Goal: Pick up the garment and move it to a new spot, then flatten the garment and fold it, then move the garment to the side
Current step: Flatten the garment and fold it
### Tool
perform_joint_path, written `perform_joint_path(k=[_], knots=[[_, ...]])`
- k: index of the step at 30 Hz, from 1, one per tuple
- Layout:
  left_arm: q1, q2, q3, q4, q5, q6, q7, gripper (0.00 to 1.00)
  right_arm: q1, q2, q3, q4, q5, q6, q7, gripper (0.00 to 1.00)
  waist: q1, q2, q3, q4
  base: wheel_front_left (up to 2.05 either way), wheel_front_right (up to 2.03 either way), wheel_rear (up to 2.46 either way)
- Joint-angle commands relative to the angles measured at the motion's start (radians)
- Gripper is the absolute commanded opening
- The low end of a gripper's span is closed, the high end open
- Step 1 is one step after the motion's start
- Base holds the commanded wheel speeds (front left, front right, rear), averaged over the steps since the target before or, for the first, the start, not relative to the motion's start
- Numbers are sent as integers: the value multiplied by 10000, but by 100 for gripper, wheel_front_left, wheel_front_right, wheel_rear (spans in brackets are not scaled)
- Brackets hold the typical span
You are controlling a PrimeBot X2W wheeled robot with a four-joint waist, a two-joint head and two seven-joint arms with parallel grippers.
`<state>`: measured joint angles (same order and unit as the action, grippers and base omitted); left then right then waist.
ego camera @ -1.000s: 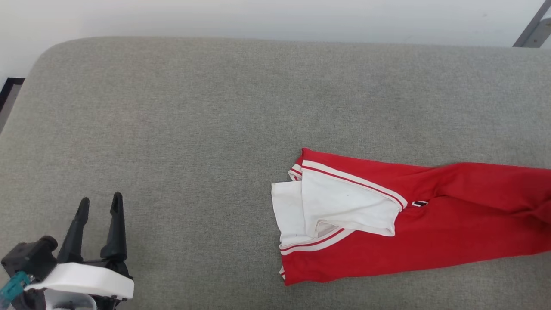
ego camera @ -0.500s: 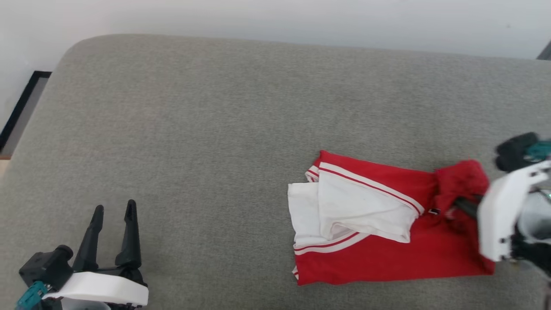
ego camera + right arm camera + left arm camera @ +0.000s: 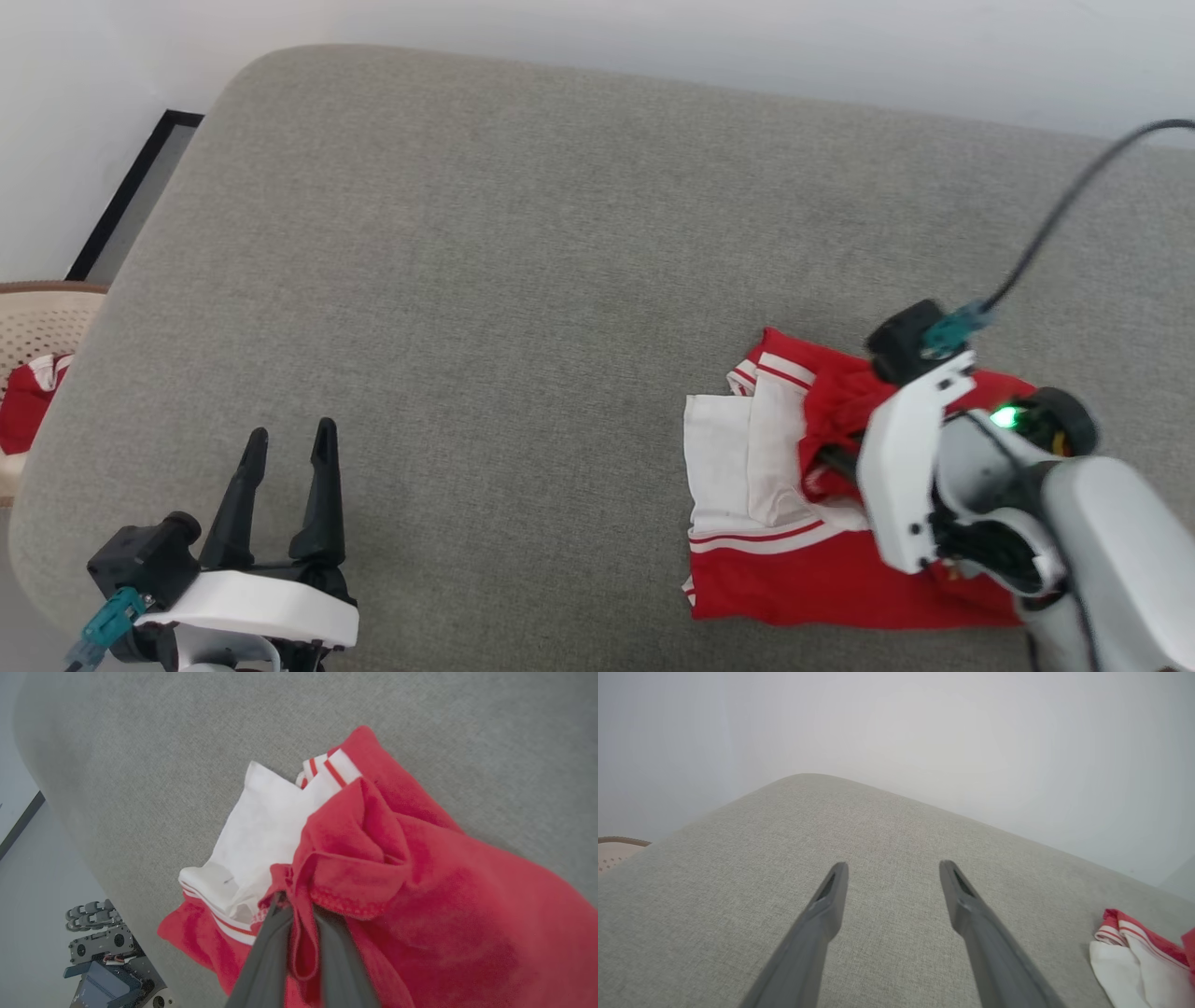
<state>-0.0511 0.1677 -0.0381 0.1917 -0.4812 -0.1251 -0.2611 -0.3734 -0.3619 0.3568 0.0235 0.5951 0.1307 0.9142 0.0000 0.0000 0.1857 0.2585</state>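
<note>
Soft cloth on a coarse matt weave, hard plastic nearby.

The large red shirt with white sleeves (image 3: pixel 822 583) is soft matt cloth, its red part faintly fuzzy, its white part smoother. Beneath the shirt, the grey upholstered surface (image 3: pixel 523 280) shows a coarse, dull weave. Left of the shirt, the left gripper (image 3: pixel 291 431) has smooth, matt dark plastic fingers and a smooth white plastic casing.

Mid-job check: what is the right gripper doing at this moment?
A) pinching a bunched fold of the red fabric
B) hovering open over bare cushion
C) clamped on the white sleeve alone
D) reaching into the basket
A: in the right wrist view the right gripper is shut, with a gathered red fold of the garment caught between its two dark fingers.
</note>
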Motion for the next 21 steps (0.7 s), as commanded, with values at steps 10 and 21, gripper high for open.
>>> perform_joint_path(k=[10,21], knots=[[-5,81,20,-137,-227,-54,-52,100,-491,176,623,182,555,1,-155,100,0,0,-55,-62,0,0,0],[206,194,494,-462,-210,-56,-52,100,-66,-24,-1011,-1264,775,1,-890,100,0,0,-160,-832,0,0,0]])
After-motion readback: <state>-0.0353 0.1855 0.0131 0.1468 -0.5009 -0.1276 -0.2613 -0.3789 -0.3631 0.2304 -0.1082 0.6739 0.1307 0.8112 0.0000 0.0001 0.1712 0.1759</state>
